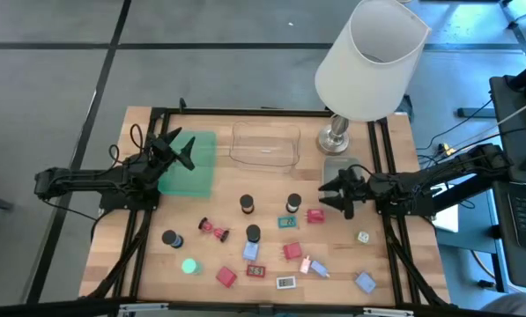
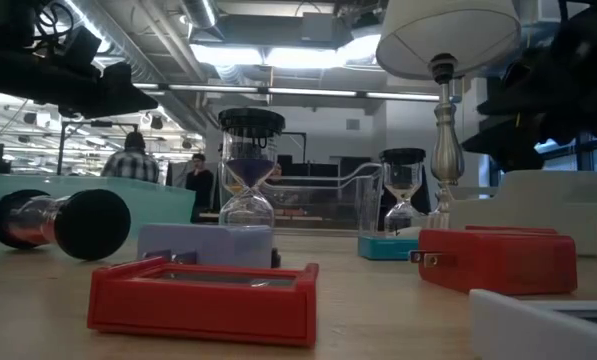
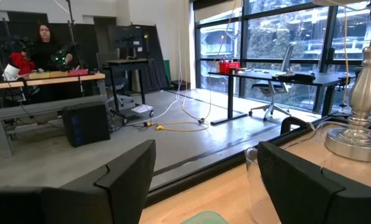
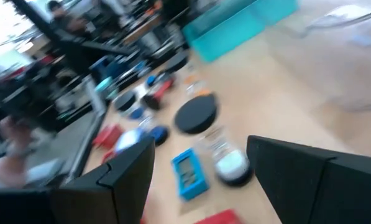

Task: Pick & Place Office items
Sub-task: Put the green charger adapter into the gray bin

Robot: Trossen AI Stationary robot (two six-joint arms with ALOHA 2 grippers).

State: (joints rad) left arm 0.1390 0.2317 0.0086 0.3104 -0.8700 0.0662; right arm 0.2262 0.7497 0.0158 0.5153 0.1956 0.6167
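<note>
Fingers are standing apart and empty on both arms as the sorting job is sitting near its start. On the left, the left gripper is hovering over the green tray, holding nothing. Next along the far edge, the clear tray is looking bare, and beside it the white-shaded lamp is standing over the grey tray, which shows nothing inside as far as can be seen. Down the middle of the table, the office items are lying scattered and apart: an hourglass on its side, a green disc, black-topped cylinders, red blocks, a small blue clock and a red plug block. On the right, the right gripper is hanging just beside the red plug block, its open fingers pointing toward the pile. By the look of it, no item is resting in any tray yet, so nearly all the picking and placing appears to be left.
</note>
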